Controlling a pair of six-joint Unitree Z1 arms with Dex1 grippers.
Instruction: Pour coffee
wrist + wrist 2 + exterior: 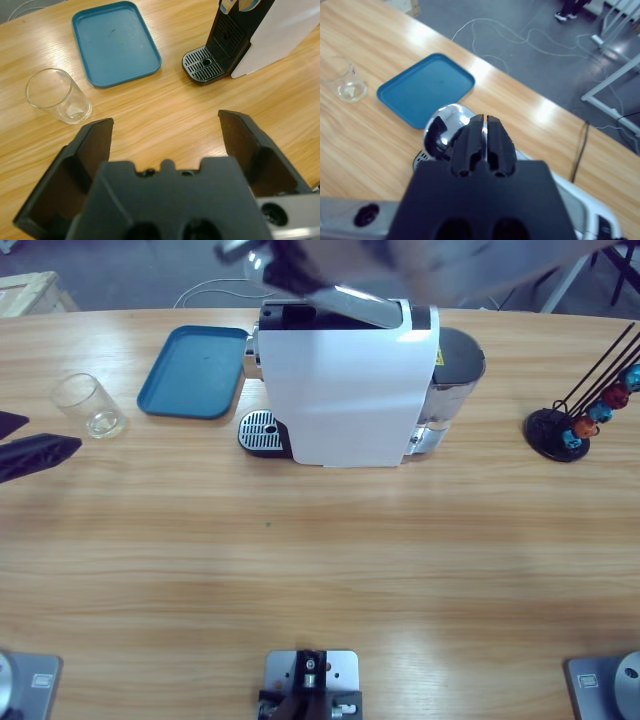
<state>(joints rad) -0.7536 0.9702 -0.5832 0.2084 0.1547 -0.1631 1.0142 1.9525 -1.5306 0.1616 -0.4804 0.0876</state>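
Long wooden table [320, 570], dark grey floor [520, 20]; pale cables [530, 37], white metal frame [615, 75]

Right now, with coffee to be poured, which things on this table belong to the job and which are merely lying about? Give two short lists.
Belong to the job:
glass, empty
coffee machine, with its drip grille
left gripper, jaws open, facing the glass
right gripper, jaws shut, above the machine's top

Lying about:
blue tray, empty
capsule rack
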